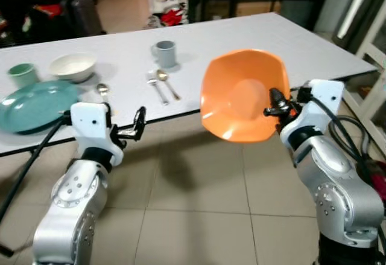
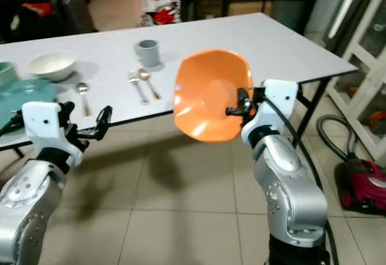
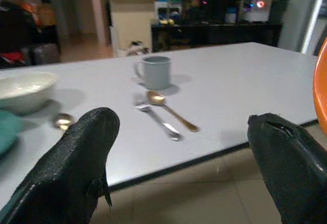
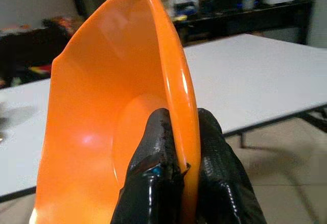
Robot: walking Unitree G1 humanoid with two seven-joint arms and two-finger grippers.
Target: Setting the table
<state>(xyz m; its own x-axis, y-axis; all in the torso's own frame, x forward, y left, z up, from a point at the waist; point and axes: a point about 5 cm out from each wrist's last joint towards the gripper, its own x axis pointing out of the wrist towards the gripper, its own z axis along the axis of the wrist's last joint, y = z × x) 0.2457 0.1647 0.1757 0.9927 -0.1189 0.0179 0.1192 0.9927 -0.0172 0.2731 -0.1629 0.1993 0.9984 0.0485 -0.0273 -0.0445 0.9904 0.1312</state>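
My right gripper (image 1: 272, 105) is shut on the rim of an orange bowl (image 1: 241, 96), held on edge in the air just off the front edge of the white table (image 1: 253, 41). In the right wrist view the two fingers (image 4: 153, 173) pinch the bowl (image 4: 102, 112) rim. My left gripper (image 1: 140, 124) stands open and empty, raised in front of the table edge. On the table lie a teal plate (image 1: 36, 105), a teal cup (image 1: 23, 73), a white bowl (image 1: 72, 66), a grey mug (image 1: 164, 52), a fork (image 1: 158, 90) and two gold spoons.
Tiled floor (image 1: 193, 204) lies between me and the table. A red vacuum cleaner (image 2: 365, 183) with its hose sits on the floor at the right, near white furniture (image 2: 371, 47). Dark shelving (image 3: 214, 9) and bags stand beyond the table.
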